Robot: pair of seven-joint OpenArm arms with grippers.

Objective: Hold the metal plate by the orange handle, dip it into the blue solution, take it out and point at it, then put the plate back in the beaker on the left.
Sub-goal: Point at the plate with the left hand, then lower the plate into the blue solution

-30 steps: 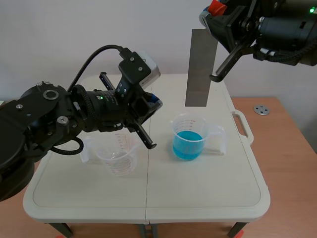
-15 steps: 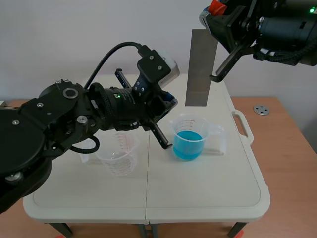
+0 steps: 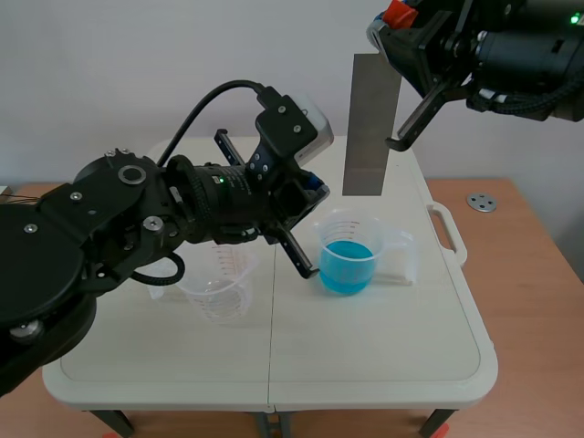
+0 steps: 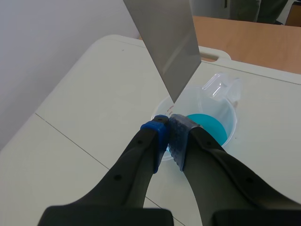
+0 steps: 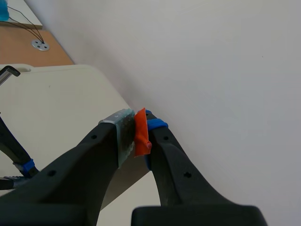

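Observation:
A grey metal plate [image 3: 369,123] hangs upright above the beaker of blue solution [image 3: 347,251]. My right gripper [image 3: 398,35] is high at the top right, shut on the plate's orange handle [image 3: 396,12]. The right wrist view shows that orange handle [image 5: 141,133] pinched between the pads of the right gripper [image 5: 138,125]. My left gripper [image 3: 313,189] is shut on nothing, its tips pointing at the plate's lower corner from the left. In the left wrist view the left gripper [image 4: 168,125] sits just under the plate [image 4: 164,42], with the blue beaker [image 4: 207,125] ahead of it.
An empty clear beaker [image 3: 215,286] stands on the white folding table [image 3: 365,347] to the left, partly hidden by my left arm. A wooden table [image 3: 529,274] with a small metal disc [image 3: 481,202] lies to the right.
My left arm has swung right from over the empty beaker, bringing its shut tips close to the plate's lower edge. The right arm and plate have stayed still.

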